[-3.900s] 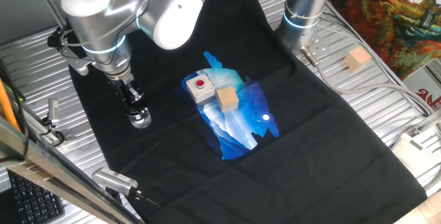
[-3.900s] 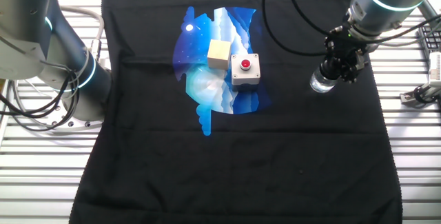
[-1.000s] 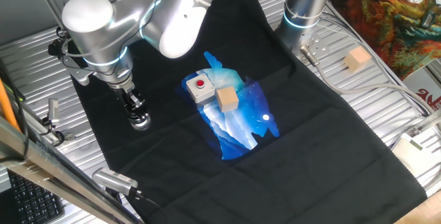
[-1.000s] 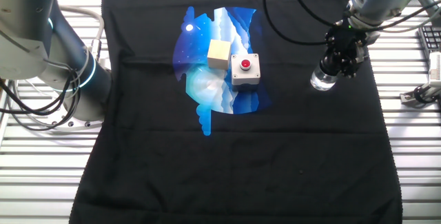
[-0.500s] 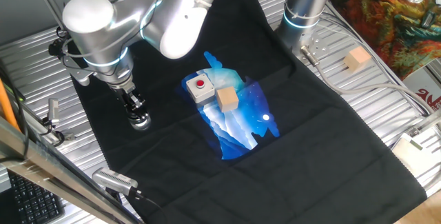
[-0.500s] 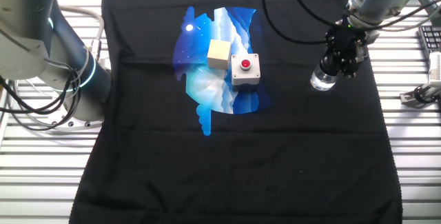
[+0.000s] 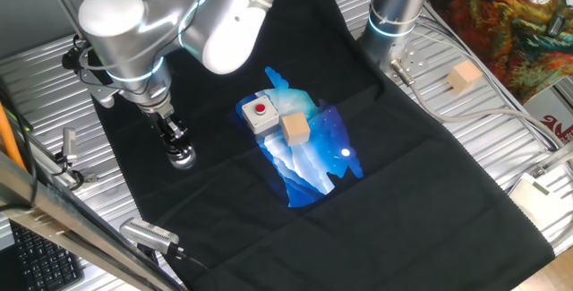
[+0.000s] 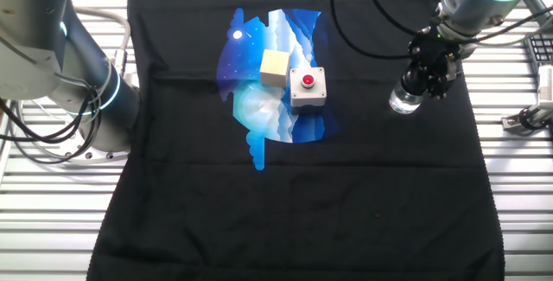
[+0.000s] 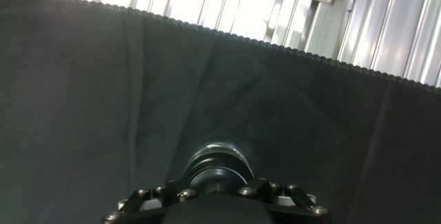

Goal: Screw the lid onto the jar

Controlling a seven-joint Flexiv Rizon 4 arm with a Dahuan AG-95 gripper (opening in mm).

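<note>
You can see the gripper (image 7: 175,139) standing straight down over the jar (image 7: 183,157), which sits on the black cloth (image 7: 421,201) near that cloth's edge, well apart from the things in the middle. In the other fixed view the gripper (image 8: 423,80) is just above the jar (image 8: 403,102), and the clear glass bottom of the jar shows under the dark fingers. The lid (image 9: 219,165) is a dark round shape in the hand view, right in front of the black finger links, and it seems to sit on top of the jar; you cannot see the thread, so you cannot tell how far it is screwed on. The fingers look closed narrowly around the top of the jar where the lid is, but the contact itself is hidden, so you cannot tell for sure whether they grip the lid or only stand close to it. In the middle of the cloth there is a blue and white printed picture (image 8: 259,108). On it the grey box with a red button (image 8: 307,87) and the wooden cube (image 8: 275,67) stand just beside each other. A second wooden cube (image 7: 464,77) lies off the cloth, on the metal table (image 7: 483,112).
</note>
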